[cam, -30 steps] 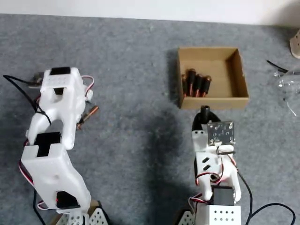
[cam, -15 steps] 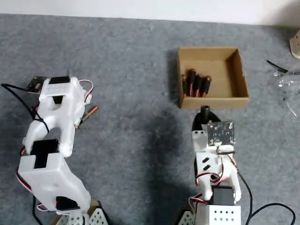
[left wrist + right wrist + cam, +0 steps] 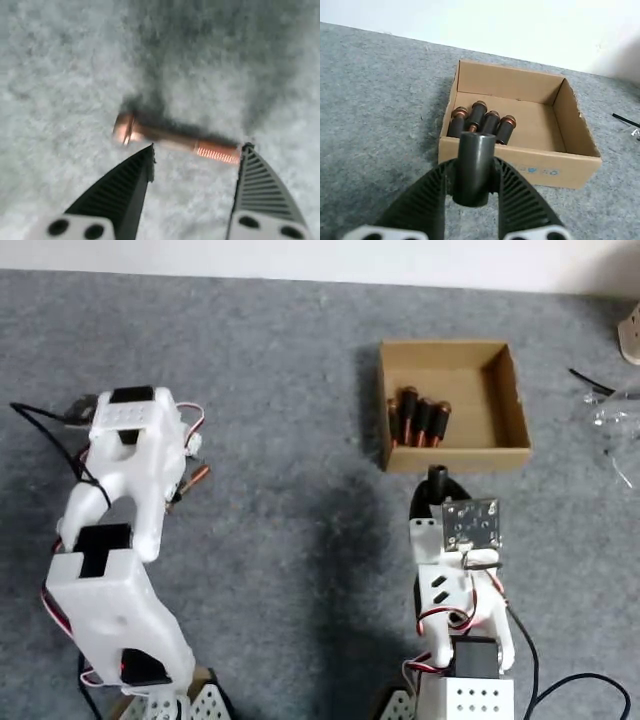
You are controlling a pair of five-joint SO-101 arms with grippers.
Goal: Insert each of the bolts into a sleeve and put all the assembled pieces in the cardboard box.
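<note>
Your left gripper [image 3: 198, 150] is spread wide over the copper bolt [image 3: 170, 139]. The bolt lies flat on the grey carpet [image 3: 290, 390] at the left, between the fingertips; can't tell if either touches it. Your right gripper [image 3: 473, 176] pinches the black sleeve [image 3: 475, 150] upright, just on the near side of the cardboard box [image 3: 530, 167]. Four assembled pieces [image 3: 482, 119] lie side by side in the box's left part.
</note>
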